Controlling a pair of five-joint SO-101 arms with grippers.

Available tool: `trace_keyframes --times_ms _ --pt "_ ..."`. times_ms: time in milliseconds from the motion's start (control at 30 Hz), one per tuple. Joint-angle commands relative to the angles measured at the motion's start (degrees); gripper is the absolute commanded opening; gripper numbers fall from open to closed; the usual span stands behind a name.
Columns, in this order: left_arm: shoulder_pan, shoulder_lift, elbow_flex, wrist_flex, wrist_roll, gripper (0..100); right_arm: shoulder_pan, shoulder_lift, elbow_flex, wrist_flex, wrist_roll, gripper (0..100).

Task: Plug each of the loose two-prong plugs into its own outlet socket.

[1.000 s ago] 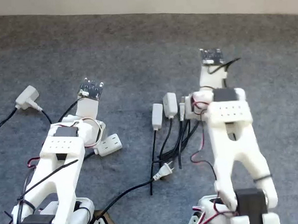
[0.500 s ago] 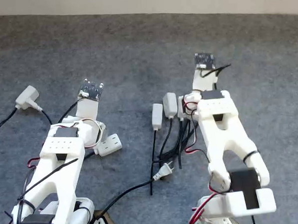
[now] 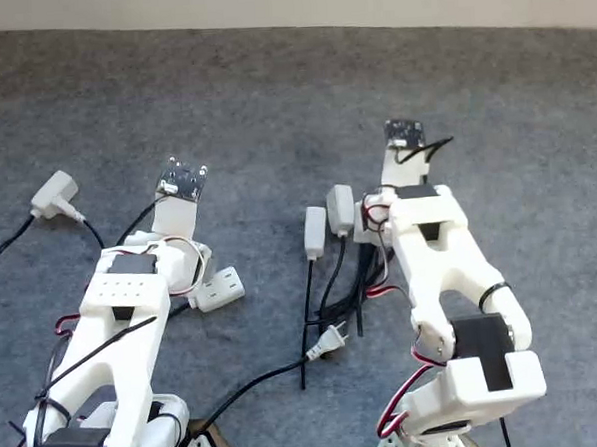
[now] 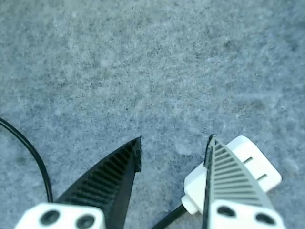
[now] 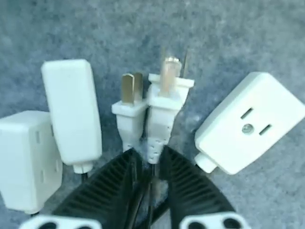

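A two-prong plug [image 5: 165,98], white with its prongs pointing away from the arm, sits in the right gripper [image 5: 148,153], whose black jaws are closed nearly together on the plug's ribbed neck. All of this lies on a grey carpeted table [image 3: 271,75]. The right arm [image 3: 436,261] stretches from the near edge towards the middle of the table and hangs over a cluster of sockets and black cables [image 3: 360,280]. The left arm [image 3: 118,323] reaches from the near left corner. Its left gripper [image 4: 175,138] is low over the carpet with the jaws partly open and nothing between them. A white outlet socket [image 4: 248,162] lies just beside the right-hand jaw, which partly covers it in the left wrist view. Whether they touch cannot be told. In the cluster, a long white socket [image 5: 71,112] and a blocky one [image 5: 28,157] lie side by side to the left of the held plug, and a third socket [image 5: 250,124] with a slotted face lies to its right, apart from it. A second plug [image 5: 128,112] with brass prongs lies right alongside the held one, on its left. Nearer the arms' bases, a loose plug [image 3: 330,339] lies on the carpet at the end of a black cable. A white corded piece [image 3: 55,194] lies at the far left.
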Motion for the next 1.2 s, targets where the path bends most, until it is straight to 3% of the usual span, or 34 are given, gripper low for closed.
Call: trace_keyframes --times_ms 0,167,233,333,467,600,700,867,1033,1167 --pt "-0.5 -1.4 -0.3 -0.8 0.3 23 -0.2 -1.5 -0.5 -0.7 -0.2 1.0" --pt "-0.5 -1.4 -0.3 -0.8 0.3 23 2.2 -8.5 -4.2 6.4 0.2 0.5" --pt "-0.5 -1.4 -0.3 -0.9 0.3 23 4.0 -13.2 -8.9 12.6 4.0 0.5" --pt "-0.5 -1.4 -0.3 -0.9 0.2 23 5.2 -18.7 -19.0 26.5 12.2 0.5" --pt "-0.5 -1.4 -0.3 -0.9 0.2 23 5.8 -20.4 -32.7 46.3 29.2 0.5" --pt "-0.6 -1.4 -0.3 -0.9 0.2 23 9.2 -20.8 -36.4 55.0 44.2 0.5" --pt "-0.6 -1.4 -0.3 -0.9 0.2 23 15.8 -20.4 -30.6 50.9 49.8 0.5" --pt "-0.6 -1.4 -0.3 -0.9 0.2 23 23.0 -20.4 -5.1 29.7 59.5 0.5" --pt "-0.6 -1.4 -0.2 -0.9 0.2 23 24.0 -20.8 18.3 10.1 60.5 0.5" --pt "-0.6 -1.4 -0.2 -0.9 0.2 23 24.3 -20.7 21.7 6.4 60.5 0.6"
